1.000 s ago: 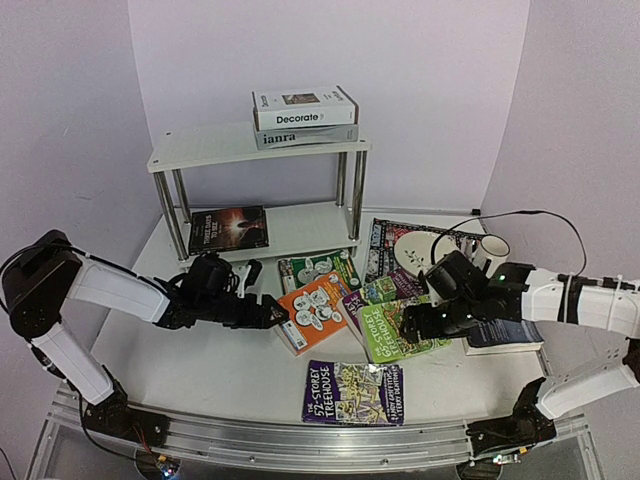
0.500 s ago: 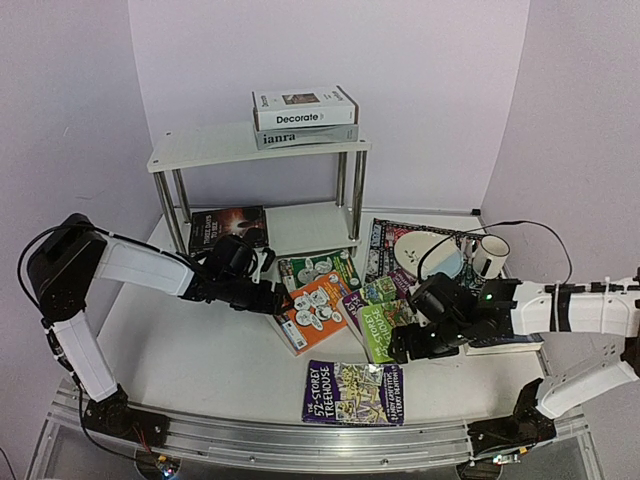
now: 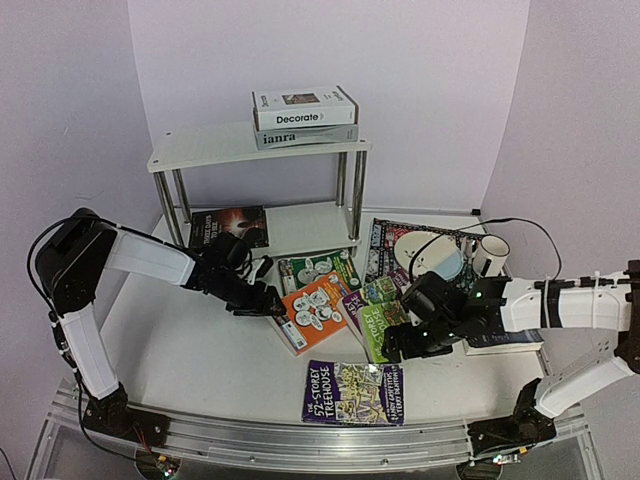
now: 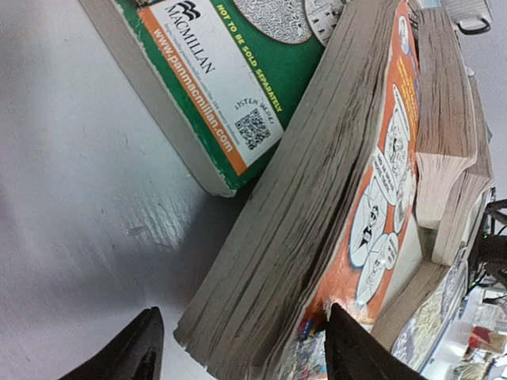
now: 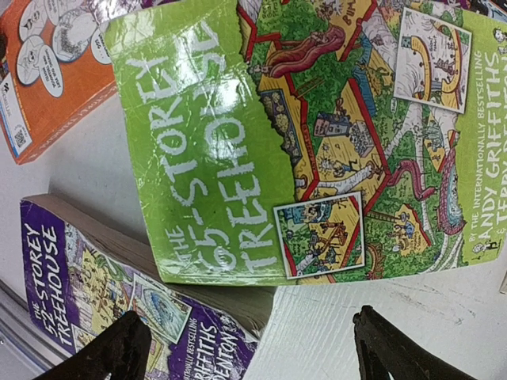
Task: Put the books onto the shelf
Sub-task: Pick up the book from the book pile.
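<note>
Two books, white "Decorate" [image 3: 305, 107] on grey "ianra" [image 3: 305, 136], lie stacked on top of the white shelf [image 3: 200, 150]. A dark book [image 3: 228, 228] lies on its lower tier. On the table lie a green-backed book [image 4: 214, 87], an orange book [image 3: 315, 310], a green Treehouse book [image 5: 238, 158] and a purple one [image 3: 353, 392]. My left gripper [image 3: 272, 300] [image 4: 244, 313] straddles the orange book's [image 4: 317, 198] near corner. One finger touches its cover and the other stands apart on the table side. My right gripper [image 3: 392, 345] [image 5: 249, 315] hangs open over the green book's lower edge.
A patterned placemat [image 3: 385, 240] with a white plate [image 3: 425, 250] and a mug [image 3: 492, 255] lies at the back right. A dark book [image 3: 505, 340] lies partly under my right arm. The shelf's chrome legs [image 3: 170, 215] stand just behind my left arm.
My left gripper slid slightly left to the orange book's corner and its jaws have narrowed round it. My right gripper moved left and nearer, over the green book's lower edge.
</note>
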`<action>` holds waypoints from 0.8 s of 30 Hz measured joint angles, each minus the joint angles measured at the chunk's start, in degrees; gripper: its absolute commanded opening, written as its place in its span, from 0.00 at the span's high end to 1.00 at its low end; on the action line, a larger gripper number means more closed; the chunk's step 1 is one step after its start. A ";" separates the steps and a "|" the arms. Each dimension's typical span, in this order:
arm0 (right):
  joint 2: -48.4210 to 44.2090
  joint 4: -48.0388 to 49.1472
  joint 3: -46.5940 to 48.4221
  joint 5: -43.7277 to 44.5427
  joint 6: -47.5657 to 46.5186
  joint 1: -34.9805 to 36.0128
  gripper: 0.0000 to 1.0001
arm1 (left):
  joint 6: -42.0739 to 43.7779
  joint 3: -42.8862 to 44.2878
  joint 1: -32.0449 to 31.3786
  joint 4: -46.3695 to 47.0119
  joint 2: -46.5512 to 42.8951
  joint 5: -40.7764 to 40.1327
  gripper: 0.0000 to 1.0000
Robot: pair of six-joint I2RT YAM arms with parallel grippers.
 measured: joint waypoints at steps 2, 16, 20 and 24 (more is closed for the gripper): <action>0.03 0.06 0.02 0.03 -0.09 0.00 0.10 | -0.78 0.00 0.00 -0.02 0.00 1.44 0.51; 0.98 -0.44 2.77 0.41 -3.94 1.32 0.11 | -2.84 -0.25 0.20 -1.05 -7.50 2.57 1.00; 0.96 -0.62 5.94 1.29 -8.28 2.20 0.11 | -2.94 -0.47 0.35 -1.93 -9.43 2.53 1.00; 0.94 -0.60 8.89 2.51 -12.95 2.83 0.11 | -3.30 -1.10 0.67 -2.72 -11.49 2.30 1.00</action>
